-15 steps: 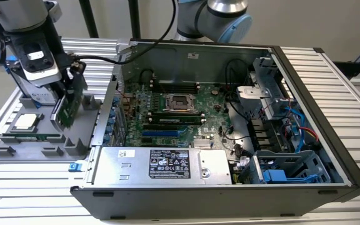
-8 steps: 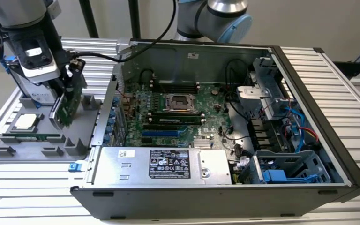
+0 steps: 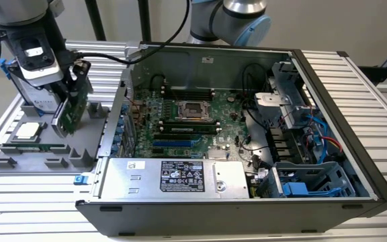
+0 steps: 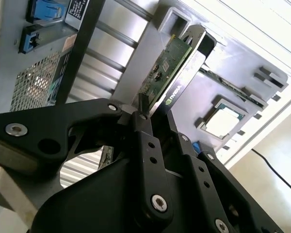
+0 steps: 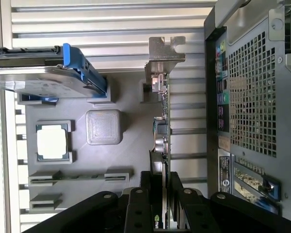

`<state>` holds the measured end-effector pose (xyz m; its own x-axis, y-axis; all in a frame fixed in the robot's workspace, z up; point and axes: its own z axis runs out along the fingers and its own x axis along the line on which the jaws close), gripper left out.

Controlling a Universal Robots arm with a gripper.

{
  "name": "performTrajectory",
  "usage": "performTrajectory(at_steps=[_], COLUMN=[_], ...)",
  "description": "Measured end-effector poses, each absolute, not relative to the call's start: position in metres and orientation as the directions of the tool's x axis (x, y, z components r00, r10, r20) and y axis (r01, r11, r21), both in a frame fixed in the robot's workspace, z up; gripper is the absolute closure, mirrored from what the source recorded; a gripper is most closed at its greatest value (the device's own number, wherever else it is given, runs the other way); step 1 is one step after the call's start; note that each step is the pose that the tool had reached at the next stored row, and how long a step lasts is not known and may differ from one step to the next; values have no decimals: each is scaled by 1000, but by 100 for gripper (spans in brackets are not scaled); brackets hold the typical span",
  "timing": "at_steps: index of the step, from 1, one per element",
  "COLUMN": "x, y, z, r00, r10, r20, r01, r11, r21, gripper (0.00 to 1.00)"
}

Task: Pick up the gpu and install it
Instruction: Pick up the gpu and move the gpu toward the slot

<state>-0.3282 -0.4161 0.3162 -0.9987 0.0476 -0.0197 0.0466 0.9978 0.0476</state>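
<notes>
You're on the pickup step: the gripper (image 5: 161, 182) is pinched tight on the gpu (image 5: 163, 121), just beside the case (image 5: 252, 87), outside it. Install isn't done yet, I reckon.

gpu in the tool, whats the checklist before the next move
1. Tool shut on the gpu: ok, it clamps both faces in the first wrist view.
2. Card in line with the tool: ok in the first wrist view.
3. gpu free of the grey tray: cannot tell; its lower end sits close to the tray in the exterior view.
4. Gap to the hard drive: ok, it sits apart from the card.
5. Computer case open, motherboard slots exposed: ok.
</notes>
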Motion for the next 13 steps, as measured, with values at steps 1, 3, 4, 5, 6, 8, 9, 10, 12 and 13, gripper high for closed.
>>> performTrajectory(at_steps=[1,3,4,5,6,8,9,10,12,13], x=[-328,-328,-328,-328,-328,-328,-328,-328,-328,-328], y=[-416,-416,-416,-416,-416,-416,-416,-416,-416,-416], z=[317,319,320,321,321,323,324,324,326,327], r00=[-999,-999,-999,-999,-999,-999,-999,-999,-999,-999], r10=[48,48,48,48,48,48,48,48,48,48], r20=[-20,-20,-20,-20,-20,-20,-20,-20,-20,-20], r01=[47,47,47,47,47,47,47,47,47,47], r11=[998,998,998,998,998,998,998,998,998,998], r21=[48,48,48,48,48,48,48,48,48,48], gripper=[100,100,100,100,100,100,100,100,100,100])
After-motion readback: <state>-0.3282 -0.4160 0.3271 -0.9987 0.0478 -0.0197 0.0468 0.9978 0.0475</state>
